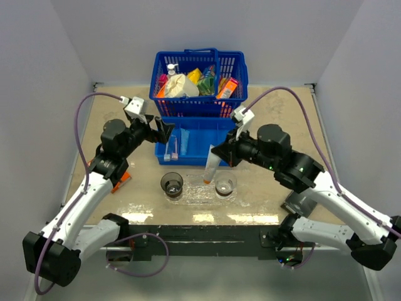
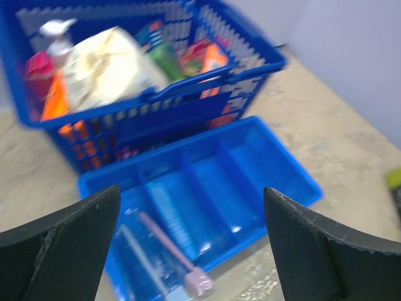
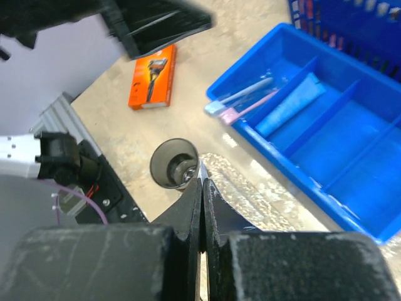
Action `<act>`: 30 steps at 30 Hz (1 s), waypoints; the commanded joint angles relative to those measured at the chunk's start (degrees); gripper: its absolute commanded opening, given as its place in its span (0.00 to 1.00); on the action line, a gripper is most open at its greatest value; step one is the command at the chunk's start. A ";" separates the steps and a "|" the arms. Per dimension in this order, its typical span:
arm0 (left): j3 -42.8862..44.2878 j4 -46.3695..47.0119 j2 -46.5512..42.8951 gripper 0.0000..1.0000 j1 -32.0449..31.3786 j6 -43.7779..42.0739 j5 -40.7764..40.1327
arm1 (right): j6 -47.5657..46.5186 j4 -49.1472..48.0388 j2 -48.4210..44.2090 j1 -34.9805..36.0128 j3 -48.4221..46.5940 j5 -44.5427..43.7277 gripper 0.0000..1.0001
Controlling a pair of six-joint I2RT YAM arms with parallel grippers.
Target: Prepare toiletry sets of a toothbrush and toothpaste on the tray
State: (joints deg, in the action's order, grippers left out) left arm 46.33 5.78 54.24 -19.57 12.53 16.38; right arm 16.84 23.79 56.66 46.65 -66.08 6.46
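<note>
Light's bright and even, coming from overhead, so shadows stay soft. The top view is sharp all over, right down to the white toothpaste tube (image 1: 210,168) pinched in my right gripper (image 1: 217,153). There's a streak of white glare along the near edge of the beige tabletop (image 1: 200,217), and the clear bumpy oval tray (image 1: 199,195) glints.

My left wrist view is mush. The blue handled plastic basket (image 2: 156,94) and blue divided plastic bin (image 2: 250,169) are smeared, and my spread left fingers (image 2: 69,244) are just dark slabs.

The right wrist view is crisper. The orange cardboard box (image 3: 152,76) and smoky clear cup (image 3: 174,163) look fine, but my black right fingers (image 3: 188,216) are soft up close.
</note>
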 commanded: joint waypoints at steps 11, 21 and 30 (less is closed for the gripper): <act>2.54 -5.69 1.48 0.99 0.41 -1.46 -17.79 | -5.93 -14.47 4.07 16.62 3.94 -18.41 0.00; 2.37 -5.69 1.48 0.98 0.41 -1.72 -17.26 | -9.28 -15.53 6.88 18.65 5.70 -24.30 0.00; 2.45 -5.61 1.84 0.98 0.41 -1.90 -16.91 | -9.99 -16.85 7.50 18.65 7.46 -26.06 0.00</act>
State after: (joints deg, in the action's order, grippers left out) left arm 46.52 -1.48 55.88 -19.46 12.05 -0.45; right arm 8.01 11.99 64.99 64.93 -58.52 -17.12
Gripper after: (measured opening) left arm 0.985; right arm 0.013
